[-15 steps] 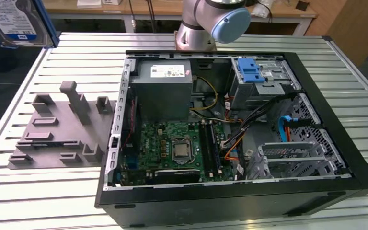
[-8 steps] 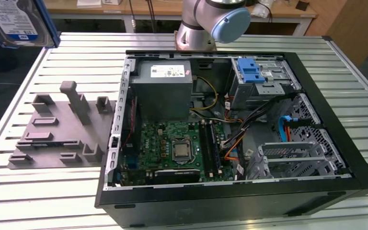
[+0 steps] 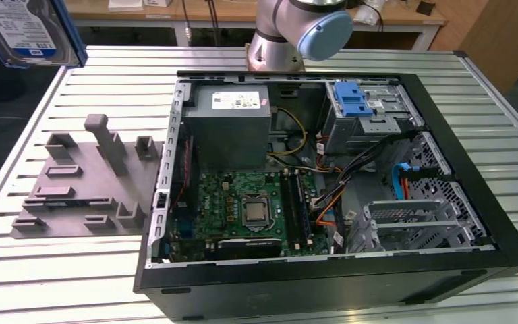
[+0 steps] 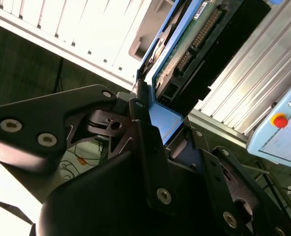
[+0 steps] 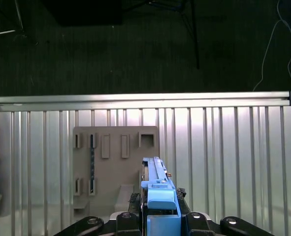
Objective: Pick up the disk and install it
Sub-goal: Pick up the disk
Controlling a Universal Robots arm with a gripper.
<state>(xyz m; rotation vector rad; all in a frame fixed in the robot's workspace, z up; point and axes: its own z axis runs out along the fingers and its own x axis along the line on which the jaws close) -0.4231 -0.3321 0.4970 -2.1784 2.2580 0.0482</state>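
The disk (image 3: 25, 30) hangs high at the exterior view's upper left, above the table's corner, its blue-and-white label facing out and its blue frame along the edge. In the first wrist view the disk (image 5: 157, 189) stands edge-on over the slatted table, and my gripper (image 5: 160, 219) is shut on its blue frame. In the second wrist view the disk (image 4: 194, 39) shows its green circuit-board side, with my gripper (image 4: 157, 123) shut on its end and the black fingers (image 4: 145, 132) pressed against it.
An open black computer case (image 3: 511, 250) lies on the slatted metal table (image 3: 70, 277), with a motherboard (image 3: 241, 209), a grey power supply (image 3: 227, 121), a drive bay with a blue tab (image 3: 353, 101) and a metal drive cage (image 3: 412, 219). A grey holder fixture (image 3: 83, 182) lies beside the case.
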